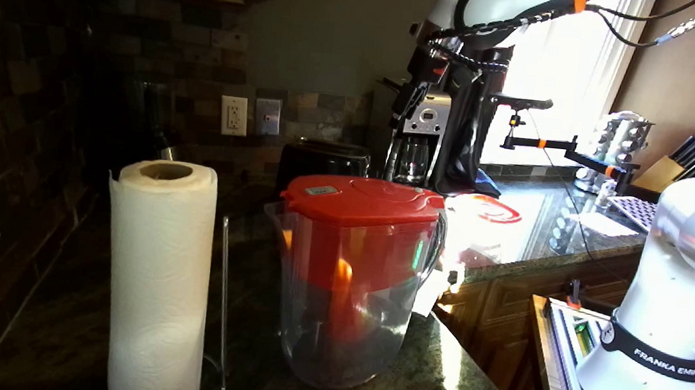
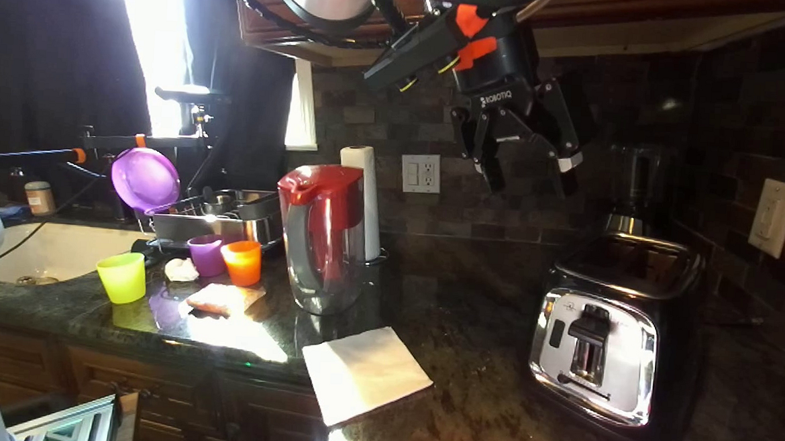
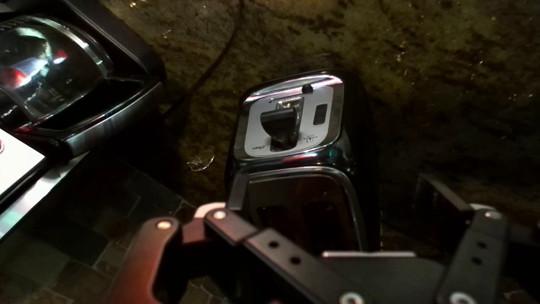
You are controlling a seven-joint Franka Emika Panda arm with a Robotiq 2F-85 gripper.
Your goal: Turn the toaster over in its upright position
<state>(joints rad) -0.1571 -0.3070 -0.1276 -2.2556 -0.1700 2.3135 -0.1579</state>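
The toaster [image 2: 618, 346] is a black box with a silver front panel and a dark lever. It stands upright on the dark counter in an exterior view, slots facing up. In an exterior view its dark top [image 1: 326, 154] shows behind the red-lidded pitcher, which hides its lower part. In the wrist view the toaster [image 3: 291, 156] lies below the jaws, with its front panel and top in sight. My gripper [image 2: 532, 179] is open and empty, above the toaster and apart from it. The open jaws also show in the wrist view [image 3: 337, 194].
The clear pitcher with red lid [image 1: 354, 286] and paper towel roll [image 1: 157, 285] stand on the counter. A coffee machine [image 1: 430, 116] is beside the toaster. A blender [image 2: 629, 192] stands behind it. A white napkin [image 2: 367, 374] and several cups, including an orange one [image 2: 242, 263], lie farther off.
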